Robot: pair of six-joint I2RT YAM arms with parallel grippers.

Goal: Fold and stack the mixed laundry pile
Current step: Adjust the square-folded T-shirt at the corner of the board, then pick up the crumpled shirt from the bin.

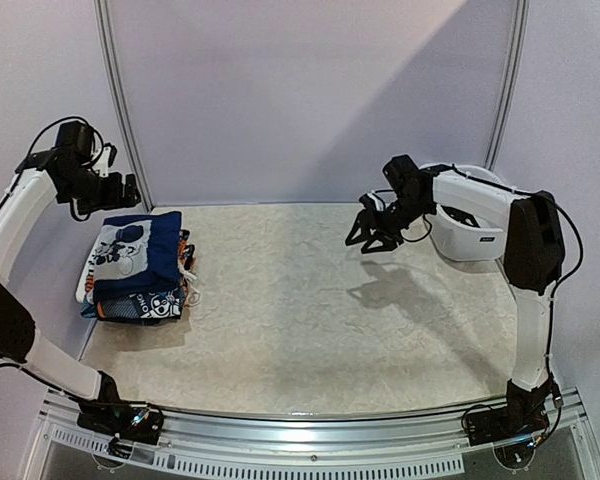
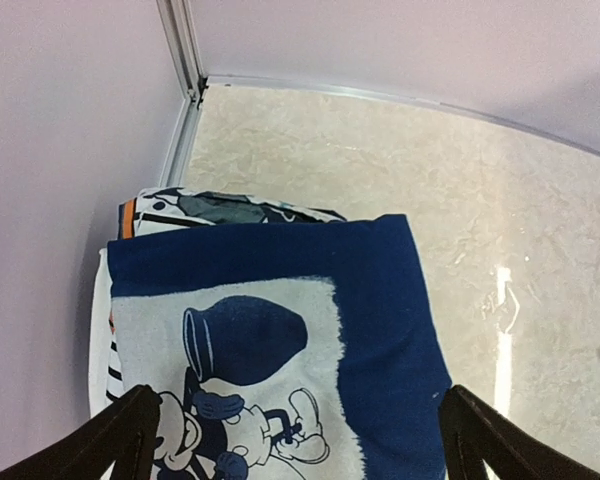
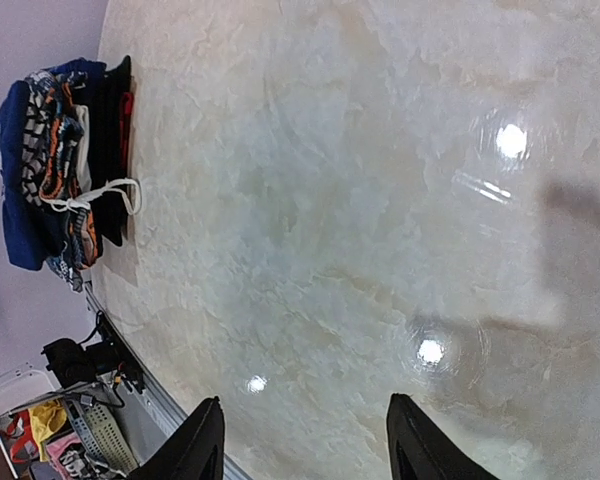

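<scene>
The laundry pile lies folded and stacked at the table's left side. Its top piece is a blue cartoon-print garment; striped, black and orange layers show at the stack's side, with a white drawstring hanging out. High above the stack's far end hangs my left gripper, open and empty, both fingers straddling the cartoon print from above. Over the table's right part, well above the surface, my right gripper is open with nothing between its fingers.
A white plastic tub stands at the back right, right behind the right arm's wrist. A metal frame post rises at the back left corner. The marbled tabletop stretches between the stack and the tub.
</scene>
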